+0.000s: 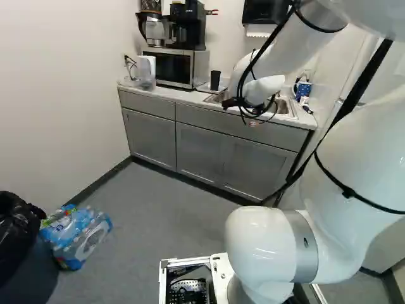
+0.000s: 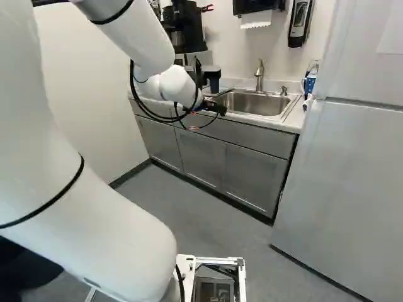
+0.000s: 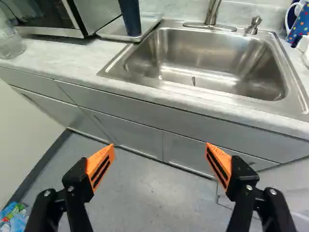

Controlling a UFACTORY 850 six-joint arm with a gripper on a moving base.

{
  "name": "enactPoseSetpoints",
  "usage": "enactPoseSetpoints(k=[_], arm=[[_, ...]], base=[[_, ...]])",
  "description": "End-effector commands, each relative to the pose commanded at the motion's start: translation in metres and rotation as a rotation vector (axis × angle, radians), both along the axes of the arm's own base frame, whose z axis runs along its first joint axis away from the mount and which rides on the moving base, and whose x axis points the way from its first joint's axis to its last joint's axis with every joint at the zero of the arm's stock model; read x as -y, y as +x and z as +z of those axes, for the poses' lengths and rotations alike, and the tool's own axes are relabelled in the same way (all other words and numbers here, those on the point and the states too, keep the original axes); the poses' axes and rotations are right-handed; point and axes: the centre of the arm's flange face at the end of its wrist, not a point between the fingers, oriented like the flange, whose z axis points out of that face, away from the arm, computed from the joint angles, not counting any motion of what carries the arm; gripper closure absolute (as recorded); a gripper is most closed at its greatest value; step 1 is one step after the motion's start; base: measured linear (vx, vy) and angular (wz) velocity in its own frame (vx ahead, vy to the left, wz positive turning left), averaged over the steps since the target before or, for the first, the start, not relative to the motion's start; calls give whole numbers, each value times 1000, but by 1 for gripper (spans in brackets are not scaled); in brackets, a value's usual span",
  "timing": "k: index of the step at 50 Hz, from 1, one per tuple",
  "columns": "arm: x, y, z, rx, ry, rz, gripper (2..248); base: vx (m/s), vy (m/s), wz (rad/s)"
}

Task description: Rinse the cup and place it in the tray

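Two orange-padded fingers (image 3: 102,164) stand wide apart on my black pincer (image 3: 159,149), with nothing between them. I see the tall dark cup (image 3: 130,18) upright in the shallow white tray (image 3: 110,32) on the pale desk (image 3: 72,60), between silver microwave (image 3: 101,14) and steel sink (image 3: 203,58), presumably so drips collect there. Placing looks done to me; whether it's rinsed, I can't tell.

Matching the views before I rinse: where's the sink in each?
Left base view: sink upper right, partly behind the arm.
Right base view: sink upper part, right of middle.
Wrist view: sink ahead of the open gripper.
Shared landmark: blue dotted mug, beside the sink.
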Motion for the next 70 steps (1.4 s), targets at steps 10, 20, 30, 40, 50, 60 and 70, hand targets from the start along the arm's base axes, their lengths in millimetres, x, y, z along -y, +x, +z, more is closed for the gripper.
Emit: enactPoseSetpoints(k=[10, 20, 30, 40, 50, 60, 70], arm=[[-17, -22, -28, 46, -10, 33, 3], [-30, -43, -51, 86, -18, 61, 3], [-42, -64, -72, 122, -25, 86, 3], [-51, -84, -89, 155, -29, 109, 3], [-58, -102, -104, 183, -33, 128, 3], [-64, -119, -116, 207, -36, 145, 3], [-68, -132, -125, 227, -38, 158, 3]], base=[[0, 0, 0], [0, 0, 0], [0, 0, 0], [0, 0, 0], [0, 0, 0], [0, 0, 0], [0, 0, 0]])
